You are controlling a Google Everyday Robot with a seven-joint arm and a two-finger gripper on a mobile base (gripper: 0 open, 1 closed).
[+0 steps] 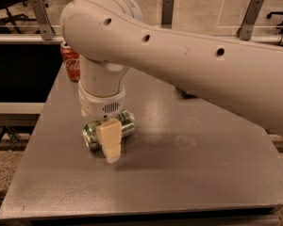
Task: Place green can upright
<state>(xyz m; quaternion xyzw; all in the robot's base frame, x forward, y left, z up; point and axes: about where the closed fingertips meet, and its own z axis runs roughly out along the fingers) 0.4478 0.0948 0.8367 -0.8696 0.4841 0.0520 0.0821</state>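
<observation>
The green can (91,134) lies on its side on the grey table (179,173), left of the middle, with its green and white label facing me. My gripper (110,145) hangs straight down over the can from the large white arm (179,55). Its pale near part stands in front of the can's middle and hides it. The gripper is down at the can's level, close to the table top. The far side of the can is hidden behind the gripper.
A red Coca-Cola can (71,64) stands upright at the table's back left corner, partly behind the arm. A small dark object (186,95) lies at the back, mostly hidden under the arm. The table's left edge is close to the green can.
</observation>
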